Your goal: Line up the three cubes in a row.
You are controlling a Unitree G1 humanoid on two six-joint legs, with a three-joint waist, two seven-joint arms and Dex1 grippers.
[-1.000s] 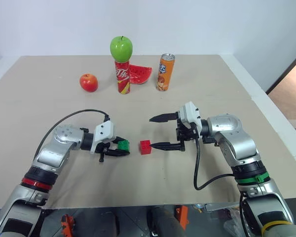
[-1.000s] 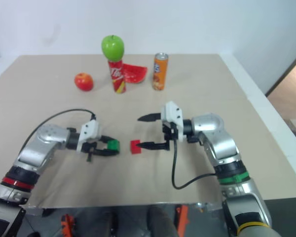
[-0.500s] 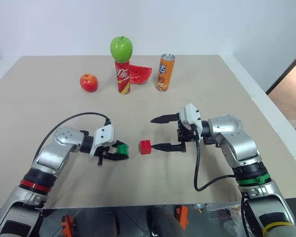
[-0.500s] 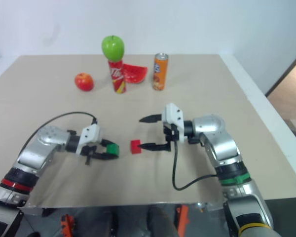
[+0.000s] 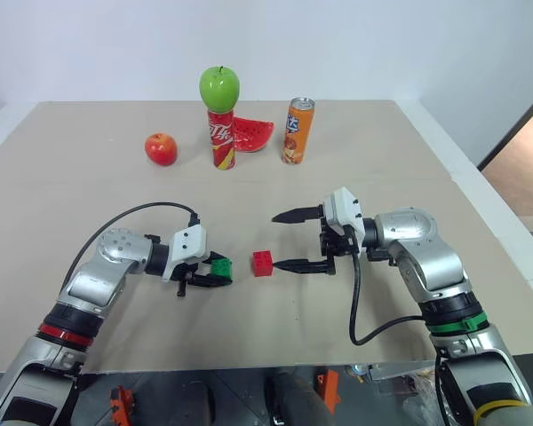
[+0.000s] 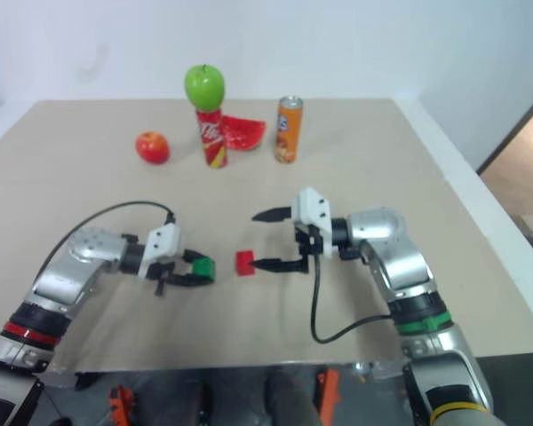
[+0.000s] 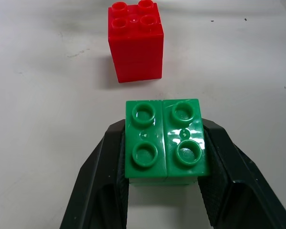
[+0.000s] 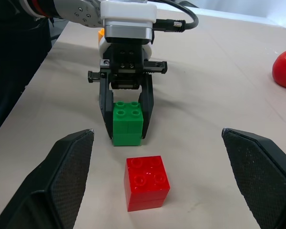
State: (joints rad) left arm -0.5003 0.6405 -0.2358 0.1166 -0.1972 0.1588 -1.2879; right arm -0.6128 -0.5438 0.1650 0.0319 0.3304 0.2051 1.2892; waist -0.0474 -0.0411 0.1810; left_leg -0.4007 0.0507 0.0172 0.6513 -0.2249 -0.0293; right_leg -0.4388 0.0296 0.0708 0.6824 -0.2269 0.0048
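Little has shifted over the last second: the left hand (image 5: pixel 215 272) has eased the green cube (image 7: pixel 165 140) slightly lower toward the table (image 5: pixel 382 160), and the right hand has kept its place. The left hand's two black fingers (image 7: pixel 99 181) are pinched on the green cube's opposite side walls, studs up, with the block at or just above the tabletop; whether it rests fully on the surface is hard to tell. Just beyond it, apart by a small gap, the red cube (image 5: pixel 263 263) sits on the table, studs up. On the red cube's far side the right hand (image 5: pixel 289 240) hangs with its fingers spread wide and nothing between them, one tip near the block. A yellow cube cannot be picked out with any confidence; a small yellowish patch behind the left hand in the right wrist view may be it.

These blocks look like light, rigid, glossy plastic, so they should not deform but could slide or twist under a skewed pinch. Flat opposite walls, taken low and square, seem the best hold.

Further back stand a red apple (image 5: pixel 161 149), a red can (image 5: pixel 220 138) topped by a green apple (image 5: pixel 218 88), a watermelon slice (image 5: pixel 251 134) and an orange can (image 5: pixel 298 130).
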